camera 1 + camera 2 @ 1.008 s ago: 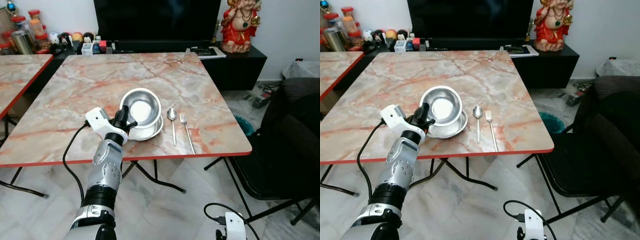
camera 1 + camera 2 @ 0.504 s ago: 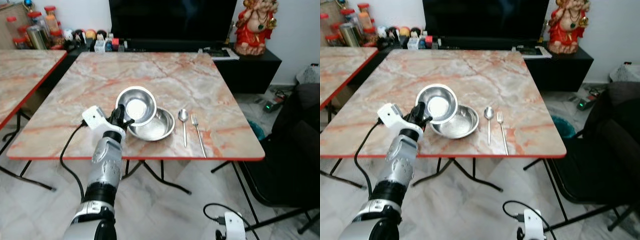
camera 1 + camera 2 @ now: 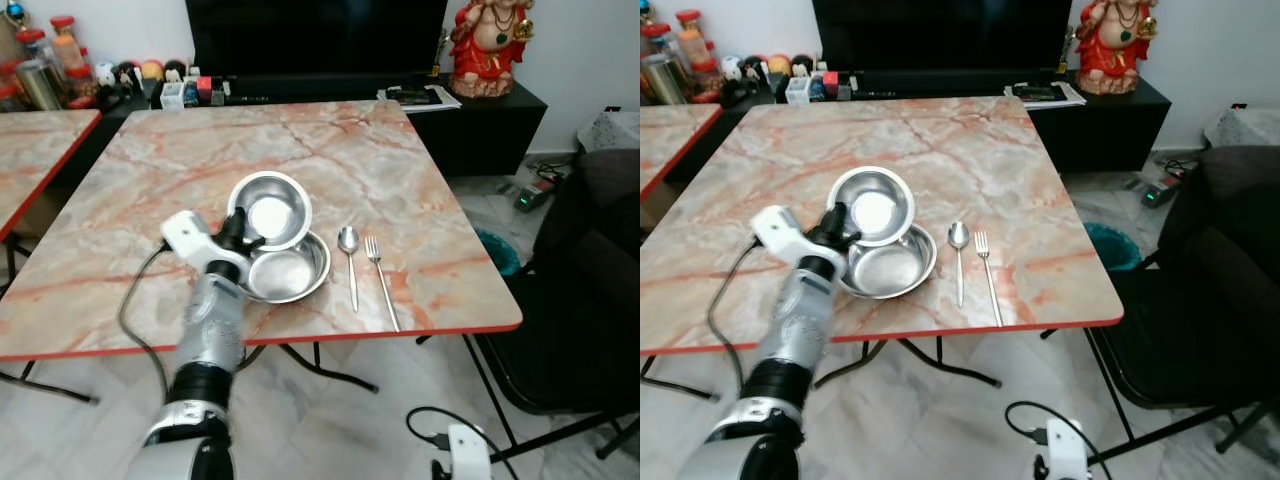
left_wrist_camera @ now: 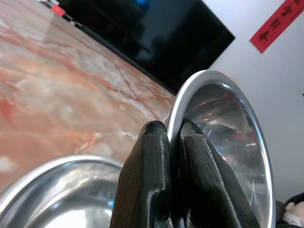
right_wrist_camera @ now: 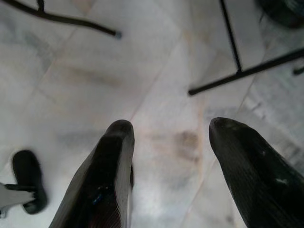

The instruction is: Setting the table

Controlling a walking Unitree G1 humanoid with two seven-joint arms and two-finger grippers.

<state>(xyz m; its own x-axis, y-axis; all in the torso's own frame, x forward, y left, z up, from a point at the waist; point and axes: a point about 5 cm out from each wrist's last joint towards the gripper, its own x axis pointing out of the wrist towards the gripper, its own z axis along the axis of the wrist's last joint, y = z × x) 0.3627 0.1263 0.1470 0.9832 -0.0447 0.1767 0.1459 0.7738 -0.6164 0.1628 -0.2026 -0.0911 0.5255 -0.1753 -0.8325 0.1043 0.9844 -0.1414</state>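
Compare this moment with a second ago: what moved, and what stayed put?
The left gripper, shut on the steel bowl's rim throughout, has shifted it, already lifted and tilted, a little further off the steel plate, baring more of the plate beneath. The plate, spoon and fork kept their places on the marble table; the right gripper still hangs open near the floor.

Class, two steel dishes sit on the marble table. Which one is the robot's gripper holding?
The smaller, deeper steel bowl, tilted up off the table: the left gripper pinches its rim. The wider shallow steel plate lies flat beneath it, ungripped.
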